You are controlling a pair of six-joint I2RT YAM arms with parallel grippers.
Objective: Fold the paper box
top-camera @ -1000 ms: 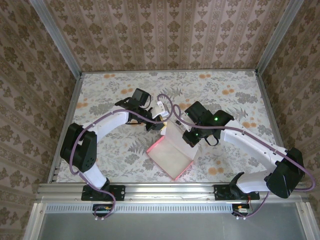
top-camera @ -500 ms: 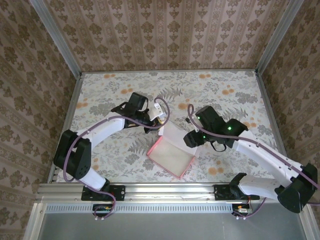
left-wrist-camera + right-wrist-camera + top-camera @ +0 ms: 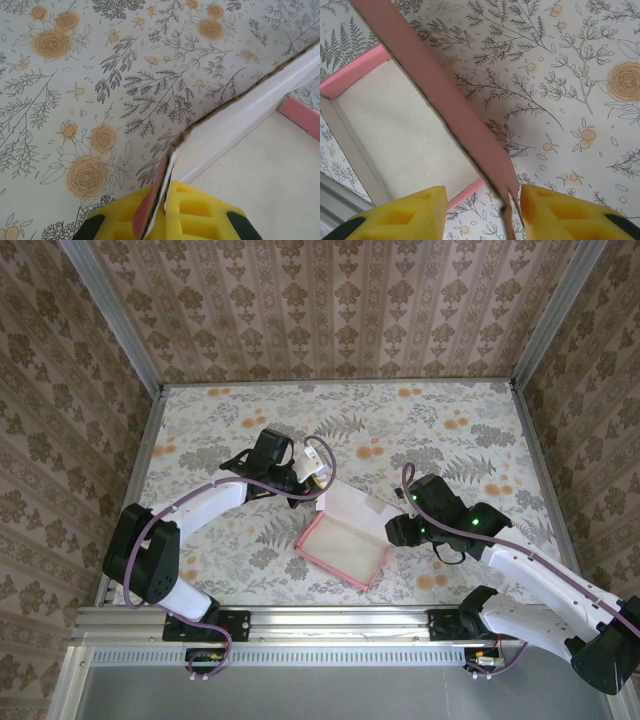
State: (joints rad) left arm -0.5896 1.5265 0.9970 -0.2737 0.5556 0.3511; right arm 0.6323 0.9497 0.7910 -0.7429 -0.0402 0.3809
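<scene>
On the floral table, left gripper clamps the paper box; right gripper, now apart, has retreated.

From above I can't see the left gripper's tips; its own body covers them at the far corner of the paper box. The right gripper's tips are hidden the same way. On my right wrist camera the box's pink wall runs out top and bottom, and I can't tell whether it touches the right-hand pad.
</scene>
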